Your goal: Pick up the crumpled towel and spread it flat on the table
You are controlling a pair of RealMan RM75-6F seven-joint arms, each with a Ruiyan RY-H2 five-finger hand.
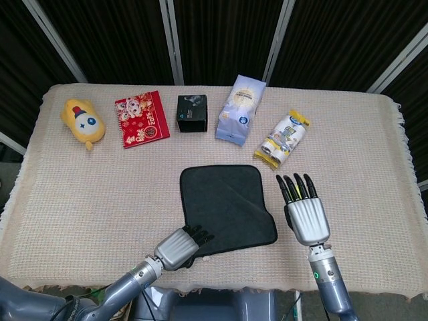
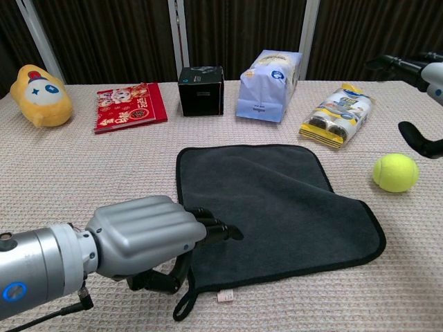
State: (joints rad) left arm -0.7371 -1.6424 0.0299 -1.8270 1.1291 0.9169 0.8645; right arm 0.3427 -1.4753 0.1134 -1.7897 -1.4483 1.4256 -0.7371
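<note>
1 risk: your left hand, fingers extended and holding nothing, could rumple the flat towel (right hand spread, empty).

Hardly any lettering could be made out. The red booklet, lying left of the black box, carried gold characters and cartoon figures on its cover, too small to read in either view. The black box itself showed only a faint pale mark on its front face, illegible. Just right of the box, the pale blue bag bore a round blue emblem and a dark line of print lower down, neither of them legible. Further right of the box, the yellow and white packet had a blue logo patch, likewise unreadable.
</note>
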